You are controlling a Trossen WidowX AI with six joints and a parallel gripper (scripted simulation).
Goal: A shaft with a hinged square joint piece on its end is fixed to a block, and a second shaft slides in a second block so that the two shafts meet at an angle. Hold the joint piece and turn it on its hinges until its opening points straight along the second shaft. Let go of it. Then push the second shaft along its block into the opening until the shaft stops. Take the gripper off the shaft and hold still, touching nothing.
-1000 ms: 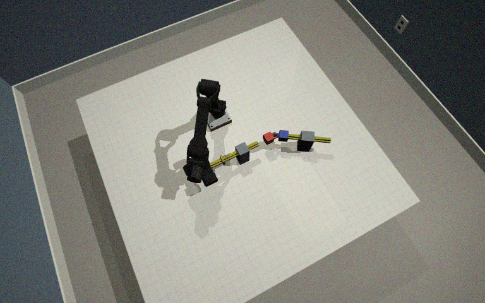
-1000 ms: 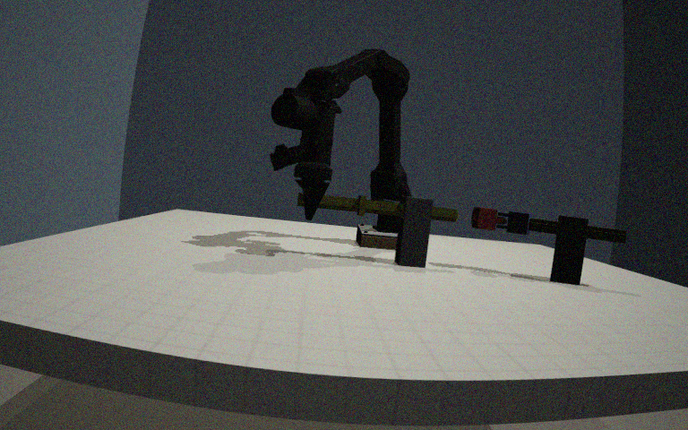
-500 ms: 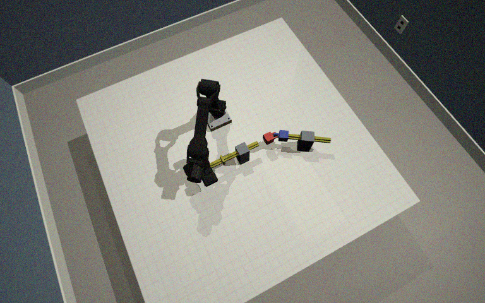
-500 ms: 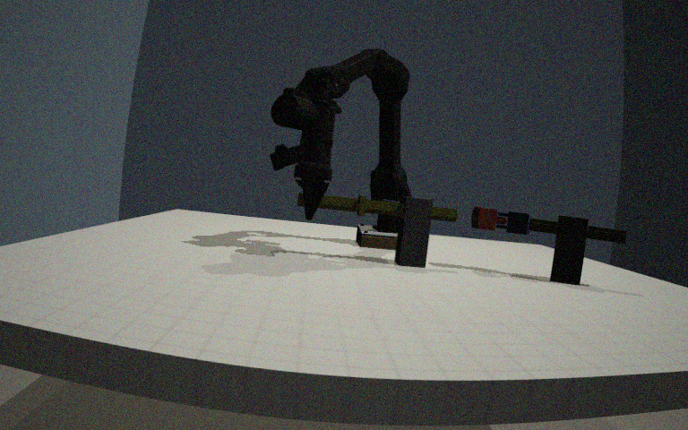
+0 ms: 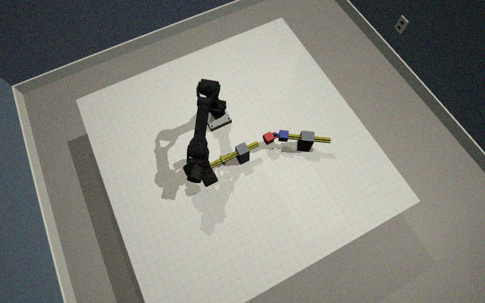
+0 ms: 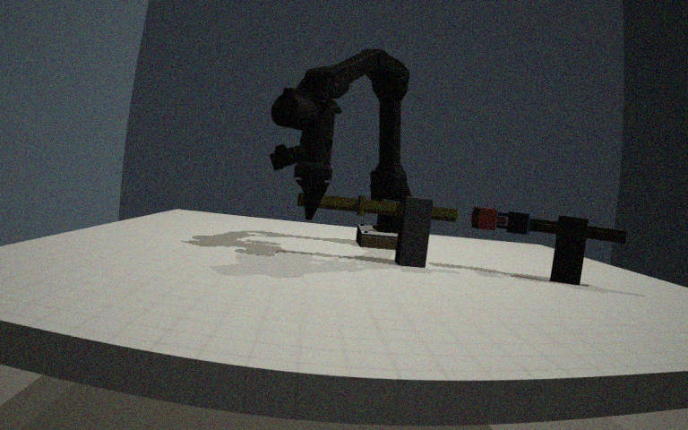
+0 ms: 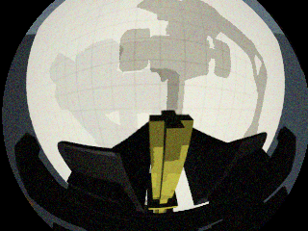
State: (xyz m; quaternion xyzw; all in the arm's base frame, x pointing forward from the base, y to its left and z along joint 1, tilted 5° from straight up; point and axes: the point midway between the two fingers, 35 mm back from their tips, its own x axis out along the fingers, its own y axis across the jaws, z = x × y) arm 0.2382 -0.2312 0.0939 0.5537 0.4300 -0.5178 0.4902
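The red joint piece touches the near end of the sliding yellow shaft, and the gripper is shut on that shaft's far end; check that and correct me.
One thing is wrong: the red joint piece does not touch the sliding yellow shaft; the exterior view shows a gap between them. The rest stands.
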